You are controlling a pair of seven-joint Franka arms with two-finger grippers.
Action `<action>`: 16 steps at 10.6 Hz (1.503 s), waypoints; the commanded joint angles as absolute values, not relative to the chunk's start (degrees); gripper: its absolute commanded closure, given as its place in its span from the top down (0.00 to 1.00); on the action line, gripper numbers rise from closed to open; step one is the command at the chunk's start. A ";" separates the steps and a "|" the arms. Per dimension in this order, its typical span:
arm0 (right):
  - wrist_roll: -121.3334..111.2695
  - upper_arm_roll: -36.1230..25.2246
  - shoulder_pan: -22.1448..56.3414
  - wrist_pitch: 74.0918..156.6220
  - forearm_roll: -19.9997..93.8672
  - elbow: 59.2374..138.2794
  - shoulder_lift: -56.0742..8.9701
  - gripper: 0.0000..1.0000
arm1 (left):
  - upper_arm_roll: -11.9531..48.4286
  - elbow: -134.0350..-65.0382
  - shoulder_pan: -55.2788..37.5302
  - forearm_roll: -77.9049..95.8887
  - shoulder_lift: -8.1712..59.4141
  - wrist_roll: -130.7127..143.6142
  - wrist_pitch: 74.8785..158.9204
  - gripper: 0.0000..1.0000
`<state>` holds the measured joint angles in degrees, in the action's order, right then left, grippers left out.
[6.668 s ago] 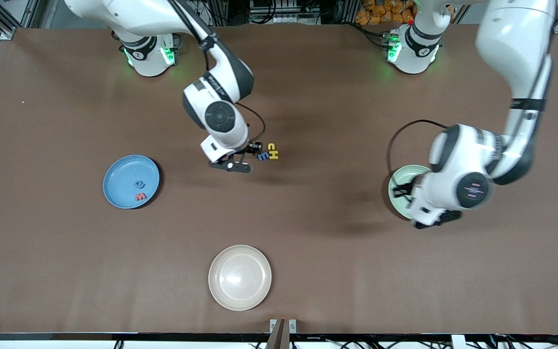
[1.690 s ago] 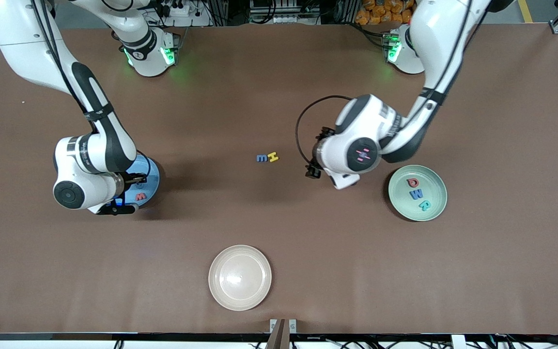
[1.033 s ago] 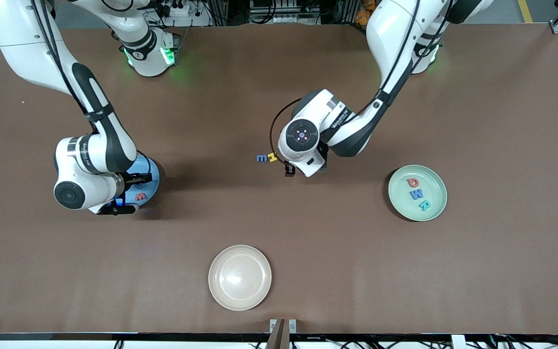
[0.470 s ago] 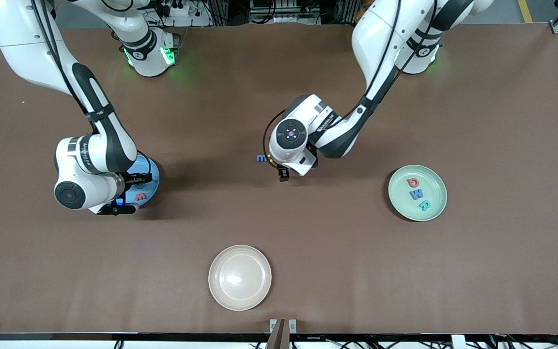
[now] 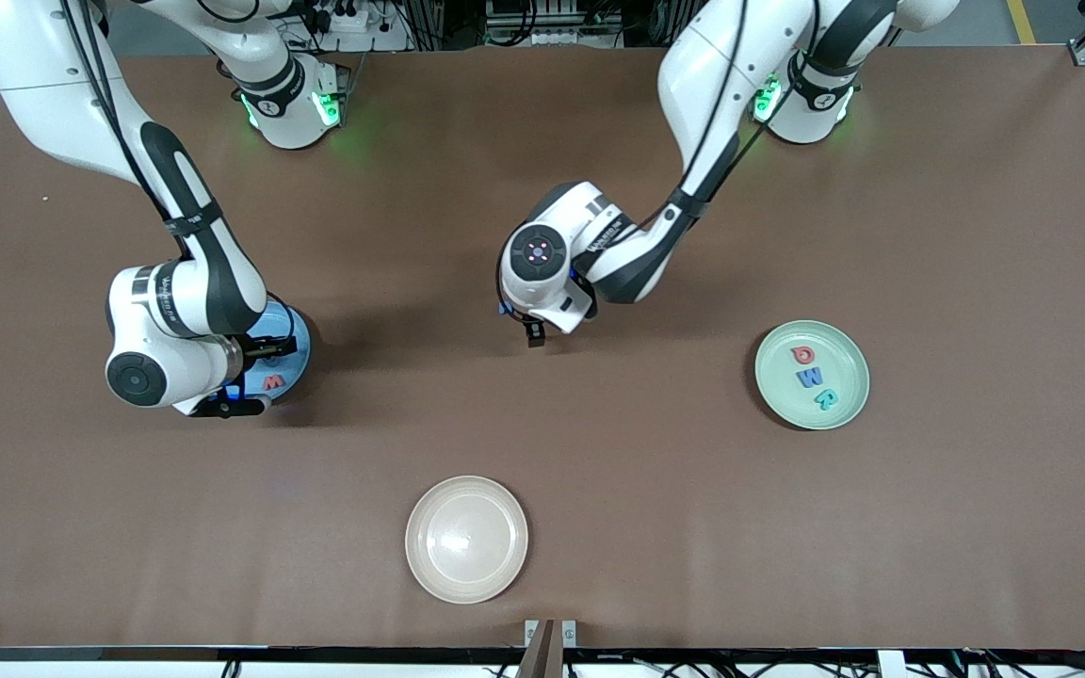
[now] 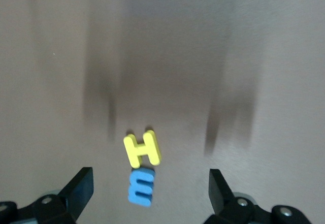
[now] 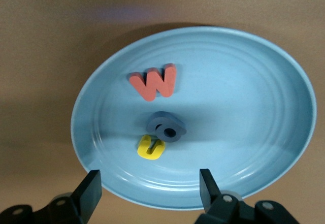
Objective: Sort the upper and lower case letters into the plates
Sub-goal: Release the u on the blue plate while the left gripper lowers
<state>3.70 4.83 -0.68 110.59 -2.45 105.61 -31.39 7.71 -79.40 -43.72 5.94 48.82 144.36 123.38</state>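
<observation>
A yellow H (image 6: 142, 149) and a blue letter (image 6: 141, 185) lie side by side, touching, on the bare table in the middle. My left gripper (image 5: 528, 325) hovers over them, open and empty (image 6: 148, 191), and hides them in the front view. The light blue plate (image 5: 296, 334) holds a red W (image 7: 155, 83), a dark blue letter (image 7: 166, 127) and a small yellow letter (image 7: 151, 148). My right gripper (image 5: 251, 379) hangs open and empty over this plate's rim (image 7: 150, 191). The mint green plate (image 5: 769, 377) holds a red (image 5: 801, 355), a blue (image 5: 808, 378) and a teal letter (image 5: 825, 399).
A beige plate (image 5: 466, 539) with nothing in it stands near the front camera's edge of the table, midway along it. The brown tabletop (image 5: 655, 490) spreads between the three plates.
My left arm has swung from beside the mint plate to over the H and the blue letter. The right gripper has moved over the blue plate, where a yellow letter now lies.
</observation>
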 commanded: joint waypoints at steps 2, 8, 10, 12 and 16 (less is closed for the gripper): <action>4.04 5.63 -1.41 110.30 -2.20 105.64 -31.20 0.86 | 5.71 -77.96 -46.75 4.22 50.54 146.69 123.31 1.00; 4.04 5.63 -1.32 110.30 -2.20 105.64 -31.20 0.86 | 5.71 -79.19 -47.99 1.07 51.68 148.35 123.40 1.00; 4.04 5.63 -1.32 110.30 -2.20 105.56 -31.20 0.86 | 5.71 -79.28 -47.99 0.53 51.59 148.45 123.31 1.00; 4.04 5.63 -1.32 110.30 -2.20 105.56 -31.11 0.86 | 5.71 -79.45 -48.16 0.35 51.68 148.36 123.40 1.00; 4.04 5.63 -1.32 110.30 -2.20 105.56 -31.11 0.86 | 5.71 -79.63 -48.16 -0.88 51.50 148.45 123.40 0.95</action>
